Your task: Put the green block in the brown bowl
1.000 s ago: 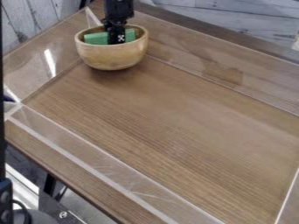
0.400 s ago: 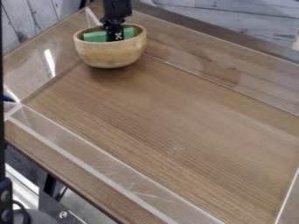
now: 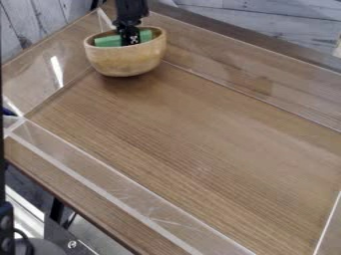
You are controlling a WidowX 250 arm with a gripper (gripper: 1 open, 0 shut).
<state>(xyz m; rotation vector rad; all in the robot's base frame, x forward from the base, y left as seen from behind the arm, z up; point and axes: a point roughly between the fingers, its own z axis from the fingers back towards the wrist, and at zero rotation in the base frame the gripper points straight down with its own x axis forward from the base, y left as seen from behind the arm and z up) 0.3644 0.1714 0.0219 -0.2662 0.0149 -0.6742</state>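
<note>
Nearest is one big wooden table (image 3: 200,149). Its top is brown with long lines of grain running across it. A clear low wall (image 3: 80,177) runs round the edge of the table, and light shines off it at the near left side. Most of the table top has nothing standing on it.

Below the near left corner there is a dark bit of frame (image 3: 40,234), too dim to tell more.

Far back on the left stands one brown bowl (image 3: 127,56). It is round, light brown and made of wood, with a thick rim. It sits flat on the table, just beside the far left wall.

Inside the bowl is one green block (image 3: 112,41). It is a pale green bar, and it rests in the bowl with its top showing over the rim.

One black gripper (image 3: 132,35) comes down from above into the bowl. It points almost straight down. Its fingers are pressed together at the green block. The tips are dark and small, so it is hard to tell if they pinch the block or only touch it.

Behind the table is a pale grey wall (image 3: 266,20).
</note>
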